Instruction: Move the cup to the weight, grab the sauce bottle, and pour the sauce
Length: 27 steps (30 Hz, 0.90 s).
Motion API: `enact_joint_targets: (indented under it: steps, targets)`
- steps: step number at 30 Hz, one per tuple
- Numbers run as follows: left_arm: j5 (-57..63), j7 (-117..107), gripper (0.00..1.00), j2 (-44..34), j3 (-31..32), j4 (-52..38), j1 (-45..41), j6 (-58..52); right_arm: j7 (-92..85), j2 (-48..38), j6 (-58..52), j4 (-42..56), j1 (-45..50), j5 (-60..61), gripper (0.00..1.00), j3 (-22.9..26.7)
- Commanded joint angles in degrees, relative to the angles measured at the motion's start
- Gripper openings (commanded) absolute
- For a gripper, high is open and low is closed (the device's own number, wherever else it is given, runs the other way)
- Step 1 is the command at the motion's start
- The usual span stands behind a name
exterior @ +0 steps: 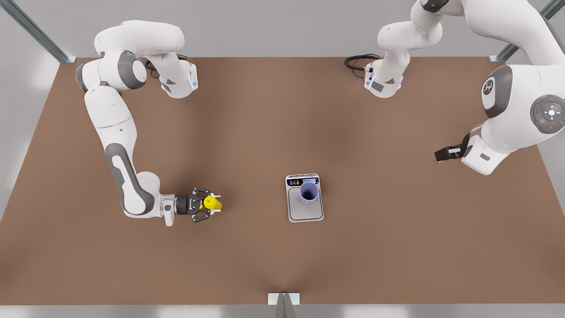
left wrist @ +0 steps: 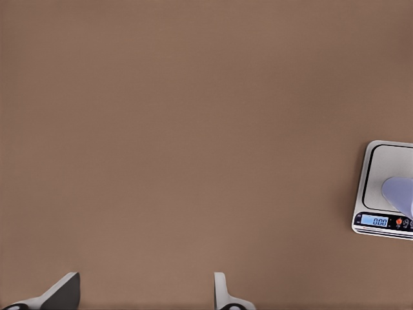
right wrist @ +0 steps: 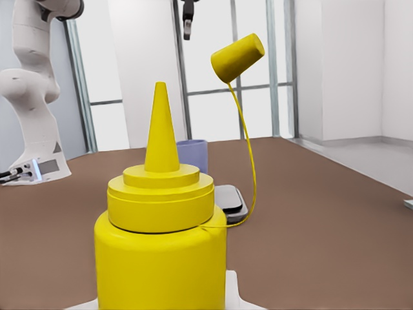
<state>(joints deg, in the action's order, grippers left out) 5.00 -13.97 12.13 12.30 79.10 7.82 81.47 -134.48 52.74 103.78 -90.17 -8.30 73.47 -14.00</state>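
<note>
Your right gripper clamped the sauce bottle — upright, nozzle skyward; your left gripper waited, fingers apart.

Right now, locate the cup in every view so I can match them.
Front view: the cup stands on the weight, near its display.
Left wrist view: the cup is cut by the frame edge, on the weight's plate.
Right wrist view: the cup is behind the sauce bottle.
Shared landmark: the weight.
</note>
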Motion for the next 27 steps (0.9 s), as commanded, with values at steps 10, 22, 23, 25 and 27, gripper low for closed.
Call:
enact_joint_targets:
  steps: [10, 22, 23, 25, 27]
  targets:
    - [0.0, 0.0, 1.00, 0.0, 0.0, 0.0, 0.0, 0.0, 0.2, 0.4, 0.1, 0.0, 0.1, 0.0, 0.60, 0.3]
    - [0.0, -0.3, 1.00, 0.0, 0.1, 0.0, -0.1, 0.0, 0.7, 0.4, 0.2, -0.1, 0.2, -0.1, 0.97, 0.8]
    - [0.0, -0.3, 1.00, 0.0, 0.1, 0.0, -0.1, 0.0, 0.7, 0.4, 0.2, -0.1, 0.2, -0.1, 1.00, 0.8]
    - [0.0, -0.3, 1.00, 0.0, 0.1, 0.0, -0.1, 0.0, 0.8, 0.4, 0.2, -0.1, 0.2, -0.1, 1.00, 0.8]
    - [0.0, -0.3, 1.00, 0.0, 0.0, 0.0, -0.1, 0.0, 0.7, 0.4, 0.4, -0.2, 0.2, -0.2, 1.00, 0.8]
